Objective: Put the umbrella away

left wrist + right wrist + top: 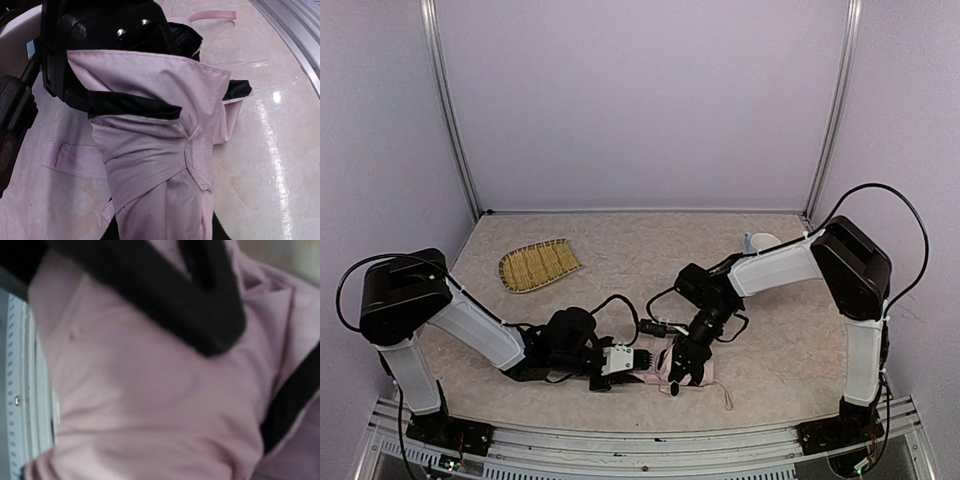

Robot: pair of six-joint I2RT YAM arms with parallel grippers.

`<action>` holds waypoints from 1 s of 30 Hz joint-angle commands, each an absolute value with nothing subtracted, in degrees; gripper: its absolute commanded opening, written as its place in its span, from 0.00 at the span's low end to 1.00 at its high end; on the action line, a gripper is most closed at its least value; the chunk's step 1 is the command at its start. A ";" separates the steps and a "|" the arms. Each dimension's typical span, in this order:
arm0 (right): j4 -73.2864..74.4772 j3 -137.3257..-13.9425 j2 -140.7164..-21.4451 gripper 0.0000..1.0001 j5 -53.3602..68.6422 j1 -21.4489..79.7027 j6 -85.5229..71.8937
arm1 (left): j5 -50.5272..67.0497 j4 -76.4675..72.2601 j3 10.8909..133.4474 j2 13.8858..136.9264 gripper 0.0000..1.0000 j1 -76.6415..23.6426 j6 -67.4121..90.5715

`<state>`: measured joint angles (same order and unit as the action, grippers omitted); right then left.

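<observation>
The umbrella point(705, 378), folded, with pale pink fabric and black lining, lies on the table near the front edge, between the two arms. In the left wrist view its pink bundle point(150, 150) runs up from between my black fingers point(107, 234), which hug it on both sides; my left gripper point(642, 358) is shut on it. My right gripper point(682, 372) comes down on the umbrella's other end and its fingers are opening there. The right wrist view is filled with blurred pink fabric point(150, 405); its own fingers are hidden. A pink strap point(75, 160) trails on the table.
A woven bamboo tray point(538, 264) lies at the back left. A small white object point(760, 241) sits at the back right corner. The metal front rail point(300, 45) runs close to the umbrella. A thin pink loop point(725, 398) lies toward the front edge.
</observation>
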<state>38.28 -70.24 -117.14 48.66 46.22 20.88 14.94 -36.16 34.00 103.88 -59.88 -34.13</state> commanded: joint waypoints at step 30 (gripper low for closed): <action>25.04 -67.80 -93.82 0.63 18.06 35.95 -7.55 | -1.70 -32.08 31.09 106.75 0.00 -68.14 -40.52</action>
